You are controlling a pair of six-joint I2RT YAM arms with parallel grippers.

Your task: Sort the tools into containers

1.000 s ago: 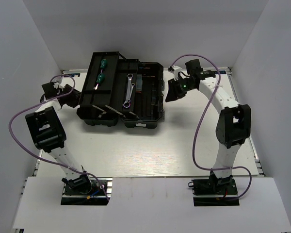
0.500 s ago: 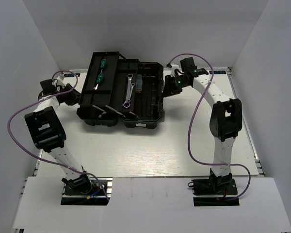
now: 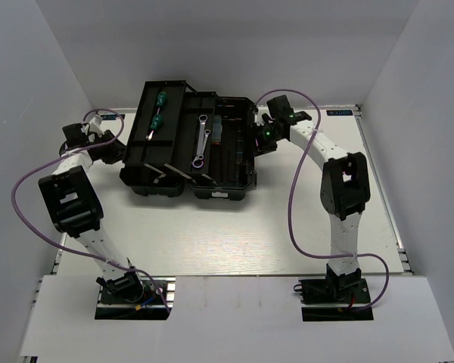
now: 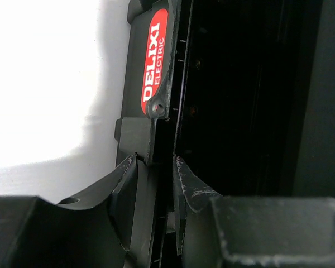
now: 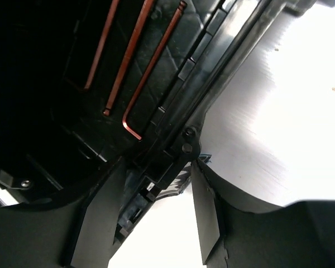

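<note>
Noting screwdrivers [image 3: 158, 121], wrenches [image 3: 202, 140] and hex keys [image 5: 153, 61] all inside the toolbox [image 3: 223, 193] at 12 o'clock, sorting looks finished; left gripper [image 4: 155, 162] pinches its 9 o'clock rim, right gripper [image 5: 158, 167] straddles the 3 o'clock rim, parted.

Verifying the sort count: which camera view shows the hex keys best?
Right wrist view: three hex keys lie side by side inside the toolbox, one's bend clear. The top external view is too dark there to make them out. The left wrist view shows only the toolbox's edge and red label.
</note>
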